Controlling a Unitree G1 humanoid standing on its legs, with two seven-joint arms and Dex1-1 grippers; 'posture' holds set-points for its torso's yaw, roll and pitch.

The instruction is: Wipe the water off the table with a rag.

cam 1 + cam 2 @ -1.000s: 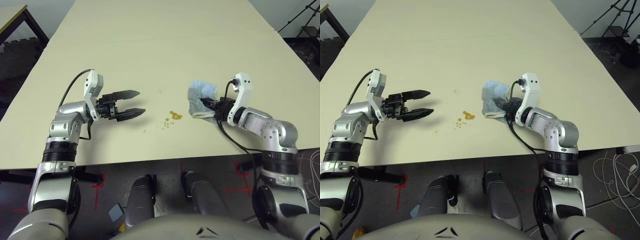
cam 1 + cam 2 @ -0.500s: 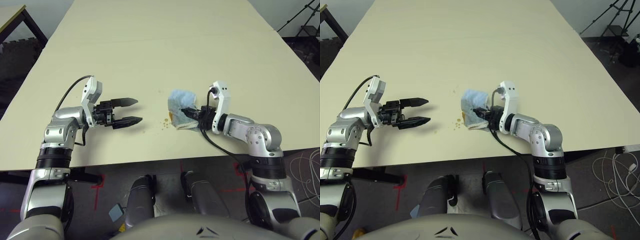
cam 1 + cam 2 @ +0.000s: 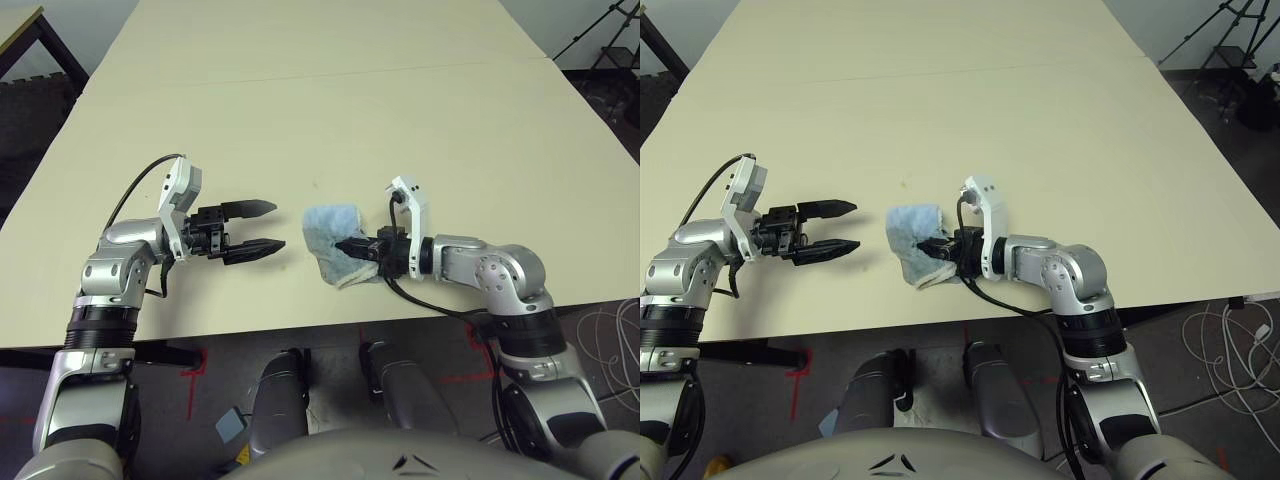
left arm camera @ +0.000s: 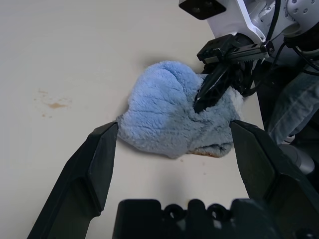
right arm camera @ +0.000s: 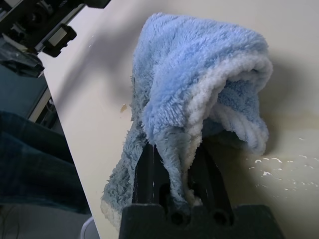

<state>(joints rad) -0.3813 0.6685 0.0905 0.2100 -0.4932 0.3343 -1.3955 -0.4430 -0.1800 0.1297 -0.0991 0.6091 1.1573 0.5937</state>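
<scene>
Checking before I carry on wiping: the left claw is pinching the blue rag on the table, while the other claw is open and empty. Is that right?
No, the sides are swapped. The right claw pinches the blue rag on the table, as the right wrist view shows; the left claw is the open, empty one.

Silver arms [image 3: 495, 275], blk cables [image 3: 430, 303], wht wrist brackets [image 3: 409, 205].
</scene>
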